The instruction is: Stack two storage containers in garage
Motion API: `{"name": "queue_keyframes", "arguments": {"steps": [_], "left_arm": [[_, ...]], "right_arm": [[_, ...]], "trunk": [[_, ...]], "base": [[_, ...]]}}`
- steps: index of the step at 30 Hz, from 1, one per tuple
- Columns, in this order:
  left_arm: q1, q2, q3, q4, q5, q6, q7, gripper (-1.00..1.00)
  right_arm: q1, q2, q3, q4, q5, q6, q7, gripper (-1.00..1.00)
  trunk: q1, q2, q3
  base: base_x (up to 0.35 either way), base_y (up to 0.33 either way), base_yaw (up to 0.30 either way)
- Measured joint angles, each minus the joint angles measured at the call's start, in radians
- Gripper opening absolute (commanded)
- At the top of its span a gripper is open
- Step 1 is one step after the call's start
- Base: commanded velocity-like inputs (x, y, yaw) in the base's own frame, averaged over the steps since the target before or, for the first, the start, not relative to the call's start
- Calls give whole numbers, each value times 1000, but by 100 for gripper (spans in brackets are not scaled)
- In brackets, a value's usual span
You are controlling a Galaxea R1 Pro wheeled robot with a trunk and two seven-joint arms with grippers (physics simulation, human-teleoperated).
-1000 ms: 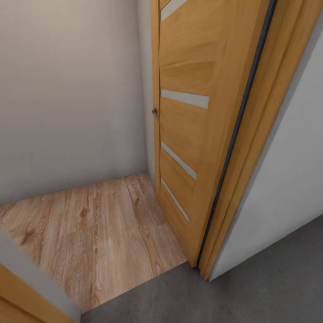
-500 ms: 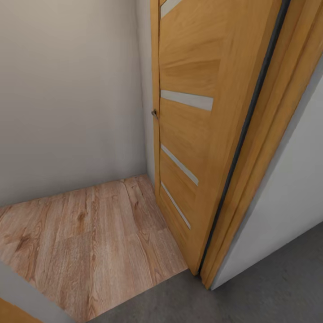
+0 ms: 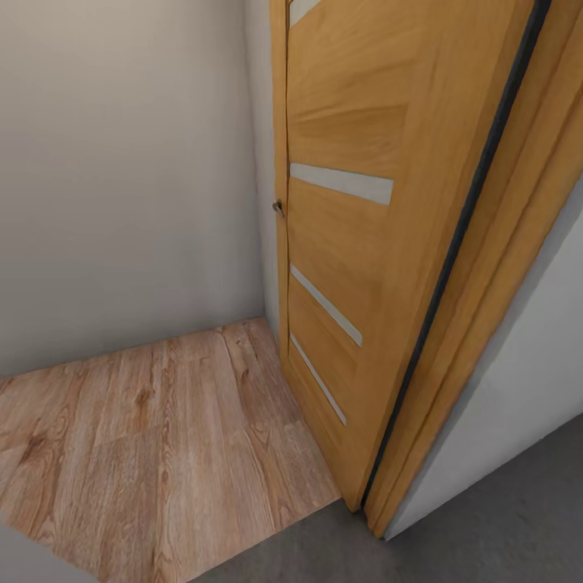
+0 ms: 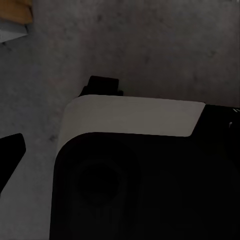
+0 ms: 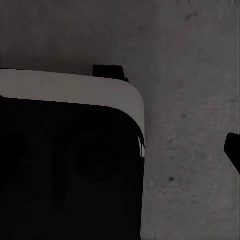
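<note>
The head view looks down at a plain white wall (image 3: 121, 178) meeting an open honey-coloured wooden door (image 3: 348, 243) with pale horizontal inset strips, swung back beside its frame (image 3: 486, 308). A small dark handle (image 3: 278, 207) sits on the door's edge. Below them a light wood-plank floor (image 3: 162, 437) ends at a threshold where the dark grey concrete floor (image 3: 502, 518) begins.

In the left wrist view the same mottled concrete floor (image 4: 165, 45) lies beyond the robot's black-and-white base (image 4: 135, 165), with a black finger (image 4: 10, 155) of the left pincer at the picture's edge. Its opening cannot be told. The right wrist view shows concrete (image 5: 195, 75) past the base (image 5: 70, 150) too, with a dark finger tip (image 5: 233, 150) of the right pincer; its opening cannot be told either. The storage containers' whereabouts cannot be told from these views.
</note>
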Motion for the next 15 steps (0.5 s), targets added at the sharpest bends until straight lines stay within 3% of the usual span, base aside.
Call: {"name": "queue_keyframes", "arguments": {"steps": [9,15], "left_arm": [[0,1,1,0,1,0,0,100],[0,2,3,0,3,0,0,100]], "right_arm": [[0,0,0,0,-1,0,-1,100],[0,0,0,0,-1,0,0,100]], "trunk": [[0,0,0],[0,0,0]], "base": [[108,0,11],[46,0,204]]}}
